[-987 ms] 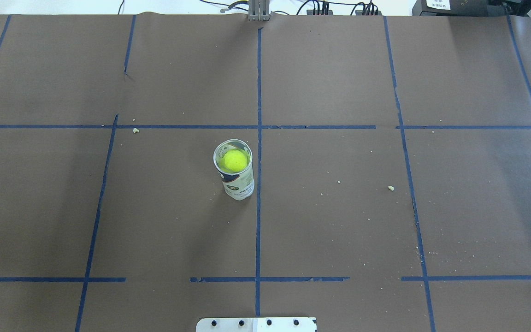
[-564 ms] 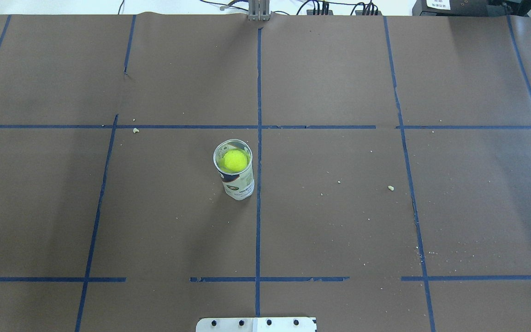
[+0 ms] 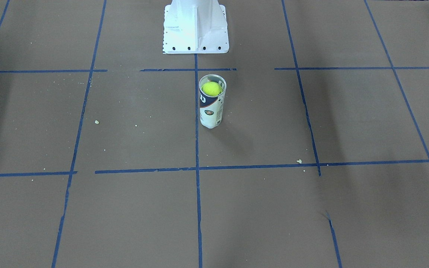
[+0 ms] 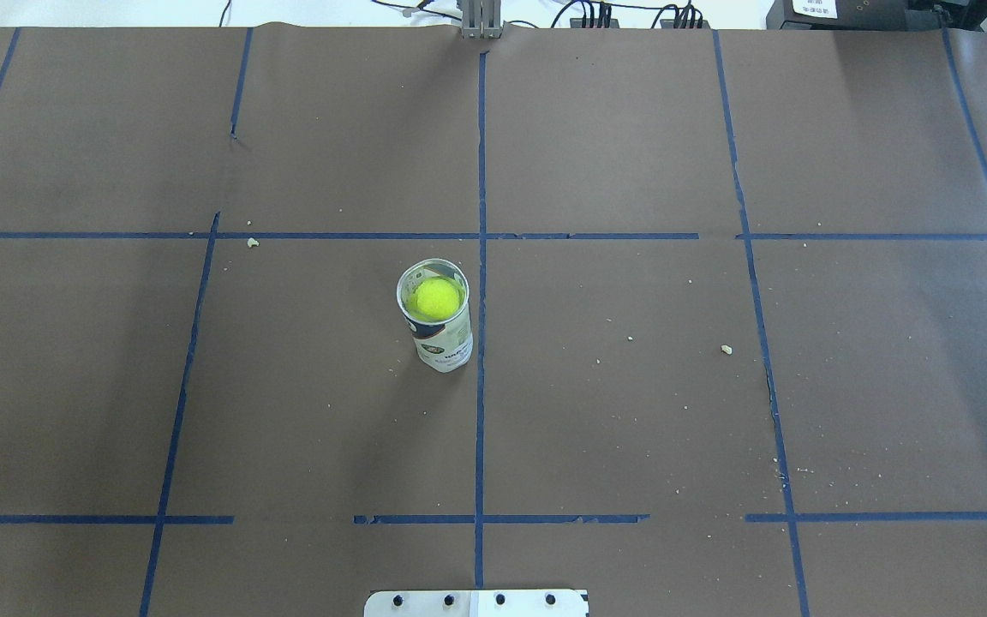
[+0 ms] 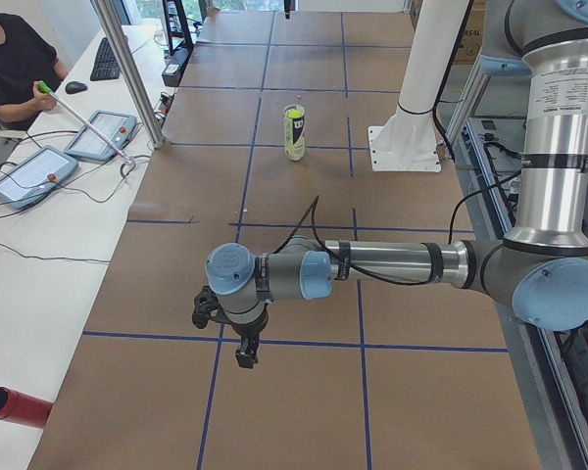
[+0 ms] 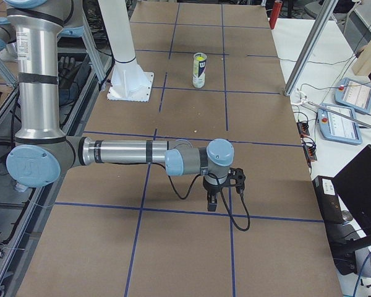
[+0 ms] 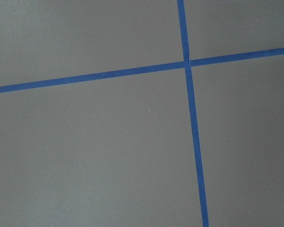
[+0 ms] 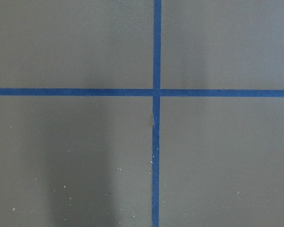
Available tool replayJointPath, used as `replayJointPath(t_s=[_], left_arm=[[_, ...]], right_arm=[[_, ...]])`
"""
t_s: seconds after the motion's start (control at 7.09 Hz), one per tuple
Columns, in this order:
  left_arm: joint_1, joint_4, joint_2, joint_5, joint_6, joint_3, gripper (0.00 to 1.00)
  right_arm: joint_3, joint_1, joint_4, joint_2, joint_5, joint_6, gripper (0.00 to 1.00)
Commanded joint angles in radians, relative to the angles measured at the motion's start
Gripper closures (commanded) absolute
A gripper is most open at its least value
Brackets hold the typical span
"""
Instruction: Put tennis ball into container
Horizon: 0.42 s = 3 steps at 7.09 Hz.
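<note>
The tennis ball (image 4: 436, 297) sits inside the upright clear container (image 4: 443, 348), near its open top, just left of the centre tape line. The front-facing view shows the same: the ball (image 3: 212, 88) in the container (image 3: 210, 113) in front of the base. My left gripper (image 5: 245, 352) hangs over the table's left end, far from the can, and shows only in the exterior left view. My right gripper (image 6: 212, 201) hangs over the right end and shows only in the exterior right view. I cannot tell whether either is open or shut. Both wrist views show only brown paper and blue tape.
The white robot base (image 3: 196, 26) stands at the table's near edge. Blue tape lines grid the brown paper. A person (image 5: 10, 69), control tablets (image 5: 29, 171) and a red cylinder (image 5: 15, 406) are on the side desk.
</note>
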Motion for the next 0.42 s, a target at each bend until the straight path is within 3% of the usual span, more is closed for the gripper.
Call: replayJointPath(t_s=[0.0,0.28], left_arm=[[-0.001,0.000,-0.006,0.000,0.000,0.003,0.00],[0.001,0.000,-0.008,0.000,-0.002,0.006,0.00]], right_arm=[[0.000,0.000,0.000,0.000,0.000,0.000,0.00],[0.000,0.000,0.000,0.000,0.000,0.000,0.00]])
